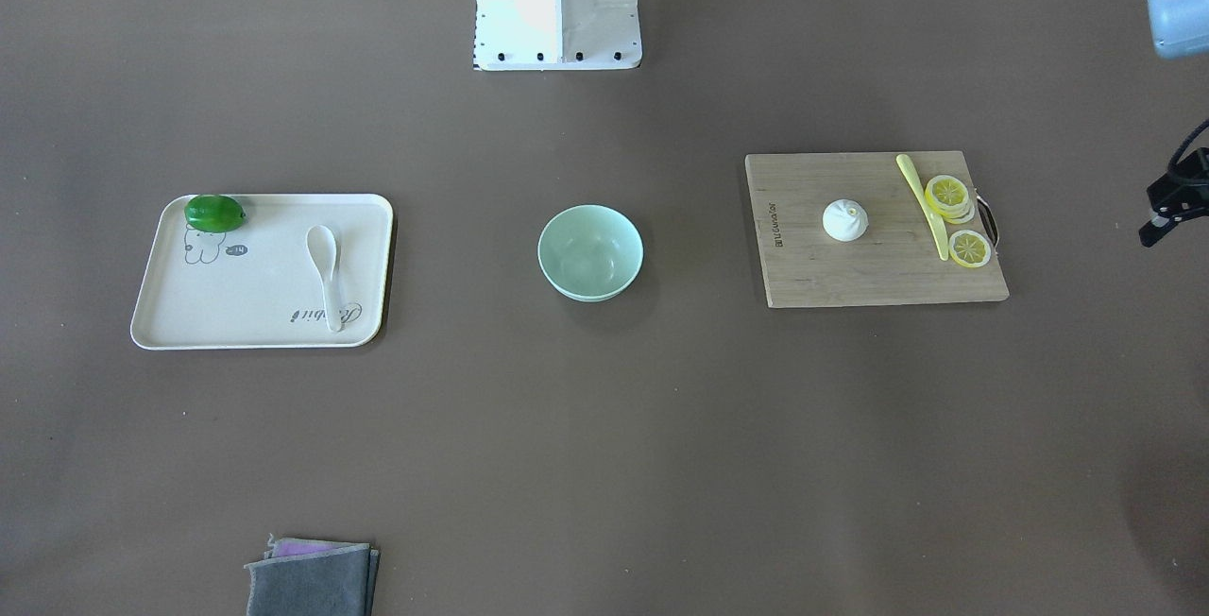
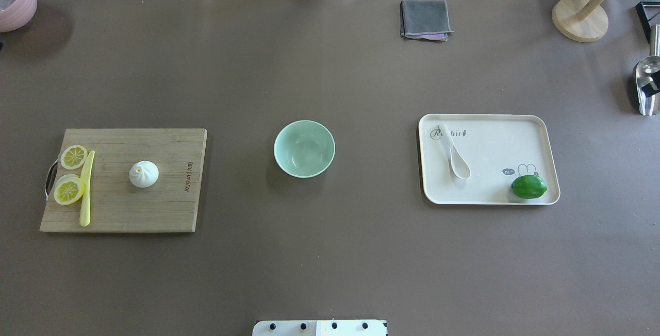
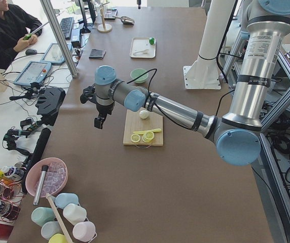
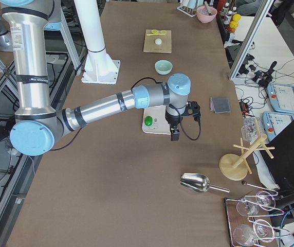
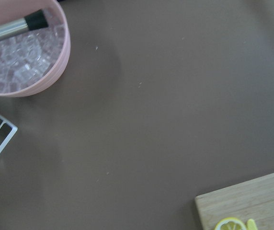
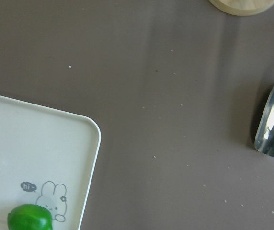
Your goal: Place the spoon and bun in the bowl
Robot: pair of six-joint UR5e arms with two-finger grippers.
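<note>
The white spoon lies on a cream tray right of centre; it also shows in the front view. The white pleated bun sits on a wooden cutting board at the left. The mint-green bowl stands empty between them. My left gripper hangs above the table beyond the board's outer end, away from the bun; only its edge shows in the front view. My right gripper hangs beyond the tray's outer end. Both are open.
A green lime lies in the tray's corner. Lemon slices and a pale-yellow knife lie on the board. A grey cloth, a wooden stand, a metal scoop and a pink bowl of ice sit near the table's edges.
</note>
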